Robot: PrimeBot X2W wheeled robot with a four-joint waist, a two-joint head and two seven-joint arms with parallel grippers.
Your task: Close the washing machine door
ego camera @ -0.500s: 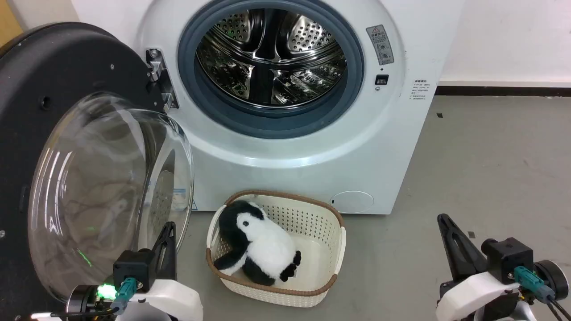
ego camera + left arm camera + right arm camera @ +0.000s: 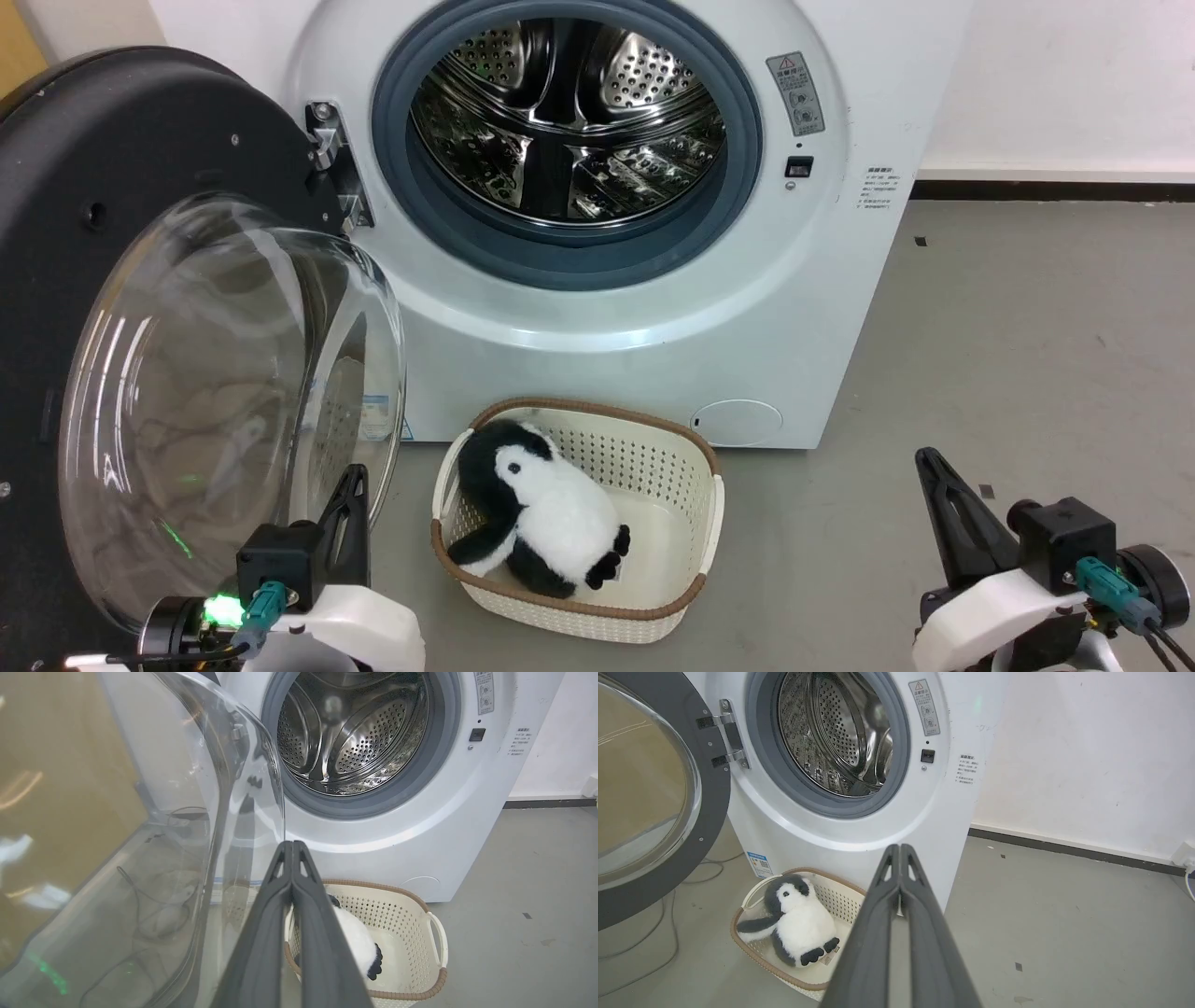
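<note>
Large round glossy black washing machine door [image 2: 112, 121] at 9 o'clock in the head view, standing wide open on the steel hinge [image 2: 331, 159], inner face and bulging clear glass bowl [image 2: 233, 373] turned toward the camera. Free edge cut off by the frame at 9 o'clock.

Big white front-loading washing machine [image 2: 822, 308] from 12 to 1 o'clock, round opening uncovered, perforated steel drum [image 2: 569, 112] ringed by the grey rubber gasket [image 2: 560, 259].

Cream plastic basket [image 2: 714, 495] with a brown rim at 6 o'clock on the grey floor [image 2: 1027, 355], just in front of the machine's lower panel and below the opening. Black-and-white plush penguin [image 2: 551, 513] lying inside. Bowl's lower edge near the basket's 9 o'clock side, apart from it.

Left gripper [image 2: 355, 478] at 7 o'clock, jaws pressed together on nothing, tip just beside the bowl's outer curve; touching or not, cannot tell. In the left wrist view, dark fingers [image 2: 261, 933] shut tip to tip, glass close at 9 o'clock.

Right gripper [image 2: 924, 459] at 4 o'clock, jaws pressed together, empty, well apart from door, machine and basket.

Open floor from 2 to 5 o'clock, running to the black skirting [image 2: 1055, 189] under the white wall [image 2: 1074, 84].
</note>
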